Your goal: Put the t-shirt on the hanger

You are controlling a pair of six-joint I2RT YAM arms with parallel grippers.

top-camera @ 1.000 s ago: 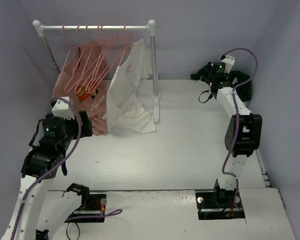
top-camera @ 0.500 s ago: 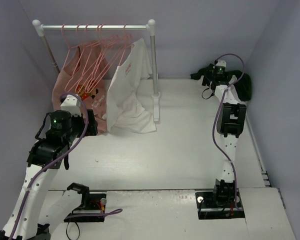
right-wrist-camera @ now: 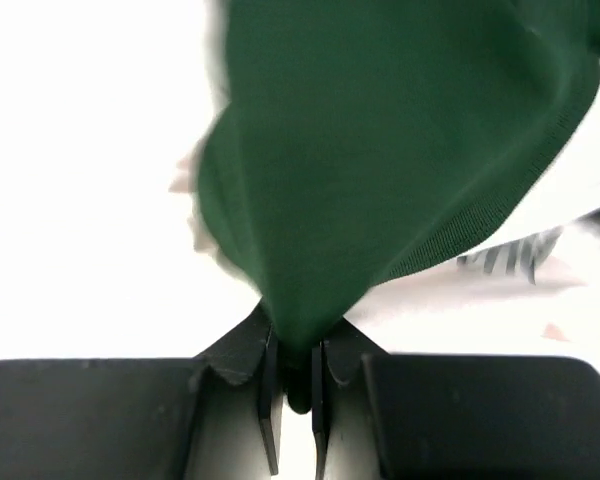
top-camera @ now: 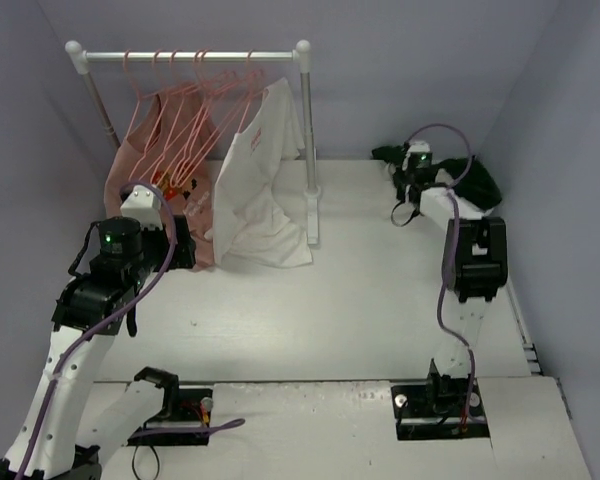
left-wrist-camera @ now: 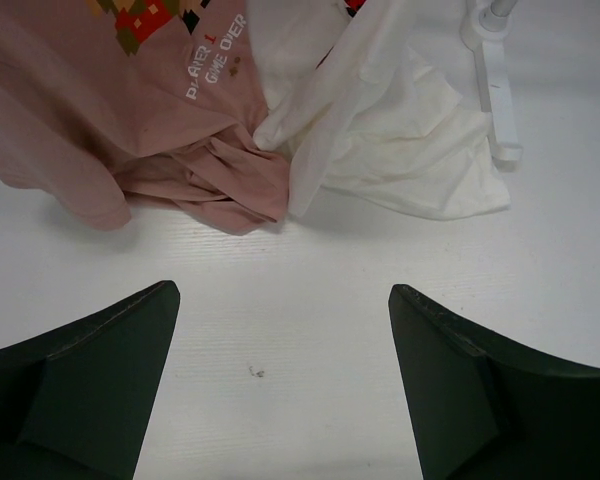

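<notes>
We pinch the t-shirt point(right-wrist-camera: 380, 150).
Right gripper point(right-wrist-camera: 296, 355) clamps its dark green cloth at two o'clock; left gripper point(left-wrist-camera: 282, 300) gapes.

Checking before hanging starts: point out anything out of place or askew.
Both hung shirts sag: the salmon-pink shirt and white shirt trail off the rack and bunch on the table. The t-shirt lies crumpled at the far right, a green fold pinched in the right gripper.

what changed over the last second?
Right arm shifted left, and the right tool closed on green fabric of the t-shirt. Left arm advanced toward the rack; the left tool stays open. Hangers, pink shirt and white shirt unchanged.
</notes>
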